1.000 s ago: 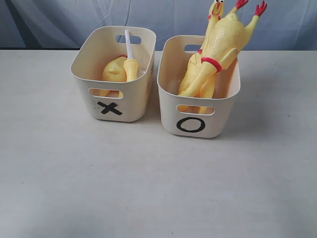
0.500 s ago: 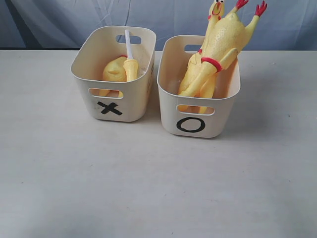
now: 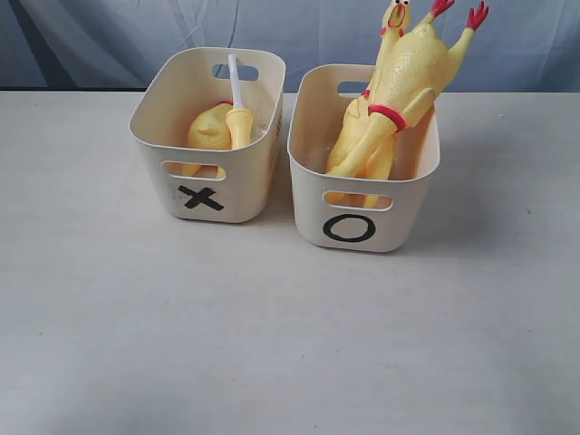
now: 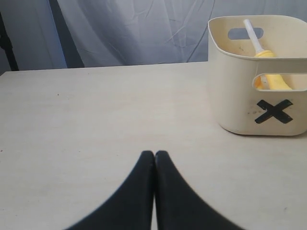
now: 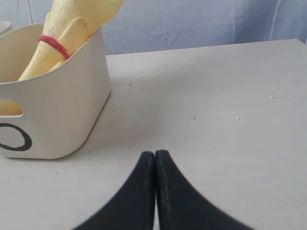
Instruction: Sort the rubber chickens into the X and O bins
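Since the whole chickens (image 3: 399, 86) lean in the O bin (image 3: 399, 217) while the headless body (image 3: 210, 129) and tube-mounted neck piece (image 3: 238, 116) sit in the X bin (image 3: 246, 195), sorting looks finished; left jaws and right jaws are clenched on nothing, low over the bench (image 3: 272, 344).

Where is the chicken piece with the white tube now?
Exterior view: the tube piece leans inside the X bin, on the left, beside the headless body.
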### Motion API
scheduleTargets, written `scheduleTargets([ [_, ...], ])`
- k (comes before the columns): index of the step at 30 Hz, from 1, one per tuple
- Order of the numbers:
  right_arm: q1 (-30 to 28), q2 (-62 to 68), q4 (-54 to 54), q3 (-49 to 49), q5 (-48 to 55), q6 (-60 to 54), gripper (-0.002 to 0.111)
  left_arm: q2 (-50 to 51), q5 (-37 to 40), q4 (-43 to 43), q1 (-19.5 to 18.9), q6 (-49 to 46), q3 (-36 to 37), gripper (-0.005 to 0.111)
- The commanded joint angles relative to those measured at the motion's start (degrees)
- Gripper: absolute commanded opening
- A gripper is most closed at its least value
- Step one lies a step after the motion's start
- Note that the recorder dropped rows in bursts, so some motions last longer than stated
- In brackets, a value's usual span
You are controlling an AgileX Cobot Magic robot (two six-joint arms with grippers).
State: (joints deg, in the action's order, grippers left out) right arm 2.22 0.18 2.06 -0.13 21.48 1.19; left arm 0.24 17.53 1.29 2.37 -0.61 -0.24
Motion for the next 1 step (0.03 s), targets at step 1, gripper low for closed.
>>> scheduleTargets([
  [1,0.2,-0.2,0.0,0.1,-0.6,0.0,0.000,-0.2,-0.9,0.0,0.5,0.2,0.2,0.000],
])
